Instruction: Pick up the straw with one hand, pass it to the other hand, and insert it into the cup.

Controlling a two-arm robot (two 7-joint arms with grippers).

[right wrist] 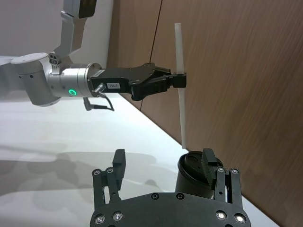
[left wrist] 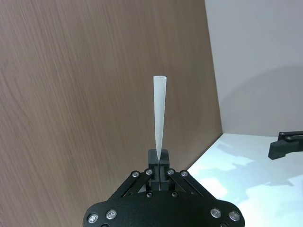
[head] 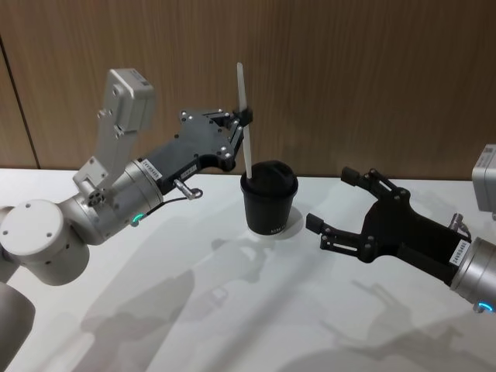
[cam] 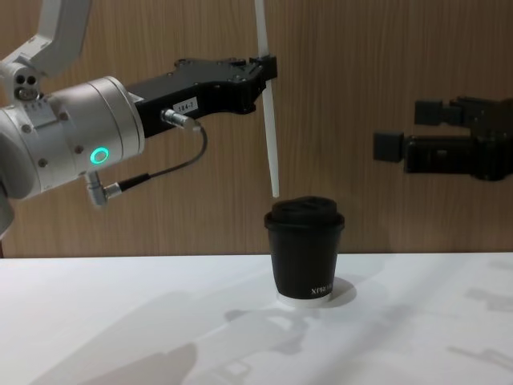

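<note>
straw (cam: 268, 112) top cut off by chest view's upper edge, cup (right wrist: 194, 172) partly hidden behind right pincer (right wrist: 165, 163)

**Readable marks**

My left gripper (cam: 267, 66) carries a small white label (cam: 185, 105) that I read as "184-7", though the digits are small. The cup (cam: 305, 250) has tiny white lettering (cam: 321, 290) near its base, too small to make out

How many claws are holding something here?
1. The left claw is shut on the straw, holding it upright above the cup. The right claw is open, beside the cup.
</note>
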